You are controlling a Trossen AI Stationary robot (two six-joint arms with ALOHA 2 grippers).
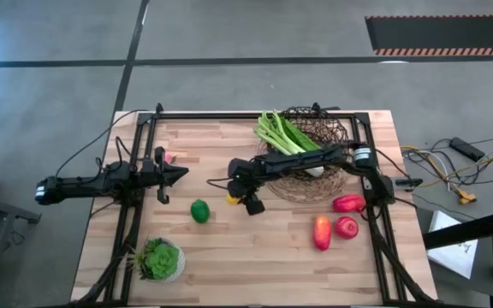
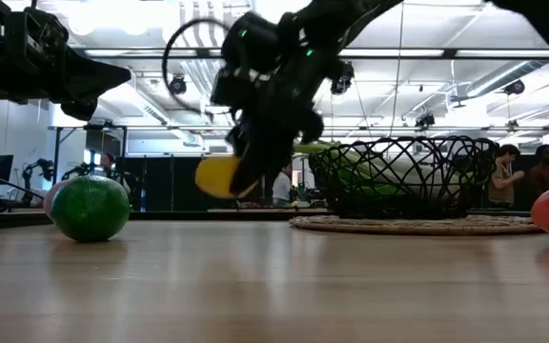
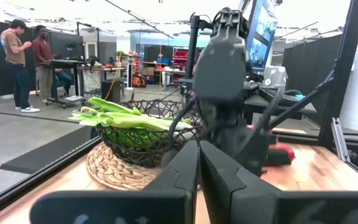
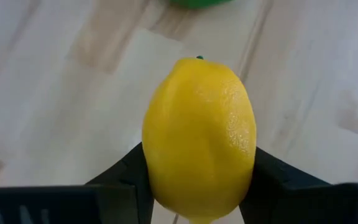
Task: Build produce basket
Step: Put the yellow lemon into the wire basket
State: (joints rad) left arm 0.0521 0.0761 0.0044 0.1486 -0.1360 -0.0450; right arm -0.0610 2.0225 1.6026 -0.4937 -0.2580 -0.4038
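My right gripper (image 1: pixel 240 199) reaches from the right over the basket and is shut on the yellow lemon (image 4: pixel 199 137), which the low view shows as the lemon (image 2: pixel 219 177) just above the table. The dark wire basket (image 1: pixel 313 162) stands on a round woven mat and holds green leafy stalks (image 1: pixel 282 133). The green lime (image 1: pixel 199 210) lies on the wood near the lemon. Two red pieces (image 1: pixel 347 203) and an orange-red one (image 1: pixel 321 232) lie near the right edge. My left gripper (image 1: pixel 175 174) is shut and hovers at the table's left side. My right gripper pinches the lemon between its two fingers, one finger (image 4: pixel 126 177) on each long side (image 4: pixel 157 162) of the fruit. The fingers slant down from above and from the table's right. The lemon's tip points away from the wrist. It hangs clear of the table.
A small spiky green plant in a white pot (image 1: pixel 161 259) stands at the near left corner. A small pink piece (image 1: pixel 171 157) lies by the left arm. Black frame rails (image 1: pixel 229 115) run along the table's edges. Bare wood (image 1: pixel 255 257) lies in the near middle. People stand in the room behind.
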